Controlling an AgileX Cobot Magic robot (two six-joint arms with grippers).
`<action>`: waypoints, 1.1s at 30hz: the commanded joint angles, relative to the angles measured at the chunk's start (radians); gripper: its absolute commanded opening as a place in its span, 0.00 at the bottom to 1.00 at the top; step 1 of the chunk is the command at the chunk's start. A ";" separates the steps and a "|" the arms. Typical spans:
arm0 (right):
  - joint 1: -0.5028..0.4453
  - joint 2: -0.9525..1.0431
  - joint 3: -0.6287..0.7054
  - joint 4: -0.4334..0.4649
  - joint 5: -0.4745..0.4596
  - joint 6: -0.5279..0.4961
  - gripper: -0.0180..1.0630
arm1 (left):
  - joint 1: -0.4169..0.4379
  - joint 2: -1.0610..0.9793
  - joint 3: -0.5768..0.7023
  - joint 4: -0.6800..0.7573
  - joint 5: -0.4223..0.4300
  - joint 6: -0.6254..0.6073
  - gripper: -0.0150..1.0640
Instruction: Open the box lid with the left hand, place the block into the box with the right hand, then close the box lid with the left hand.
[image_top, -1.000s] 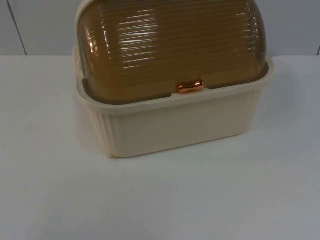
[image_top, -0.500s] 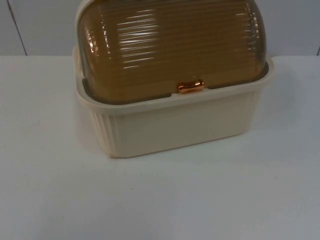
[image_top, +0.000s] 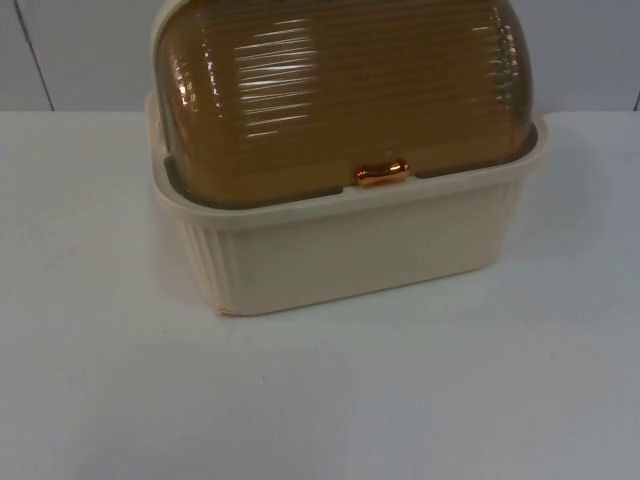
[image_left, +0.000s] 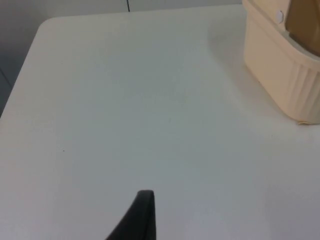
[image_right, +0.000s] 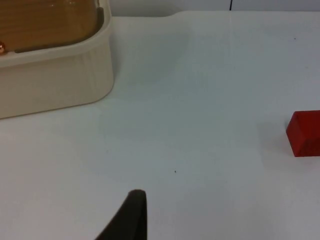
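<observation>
A cream ribbed box (image_top: 340, 250) stands at the middle back of the table, its amber ribbed dome lid (image_top: 340, 90) down and a copper handle (image_top: 381, 173) at the lid's front edge. The box's end wall (image_left: 280, 75) shows in the left wrist view, and its corner (image_right: 55, 80) shows in the right wrist view. A red block (image_right: 305, 133) lies on the white table, apart from the box, in the right wrist view. One black fingertip (image_left: 137, 217) of the left gripper hangs over bare table. One black fingertip (image_right: 127, 217) of the right gripper does likewise.
The grey partition wall (image_top: 80, 50) rises behind the box. White table top (image_top: 320, 400) stretches in front of the box and to both sides. The table's rounded far corner (image_left: 45, 25) and edge appear in the left wrist view.
</observation>
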 joint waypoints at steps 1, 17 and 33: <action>0.004 0.042 -0.026 0.000 -0.028 -0.004 0.99 | -0.003 0.034 -0.016 0.011 -0.030 -0.007 0.95; 0.004 0.576 -0.373 -0.086 -0.379 0.095 0.99 | -0.003 0.624 -0.344 0.029 -0.486 -0.053 0.95; 0.004 0.880 -0.611 -0.206 -0.377 0.108 0.99 | -0.007 0.954 -0.482 0.036 -0.646 -0.053 0.95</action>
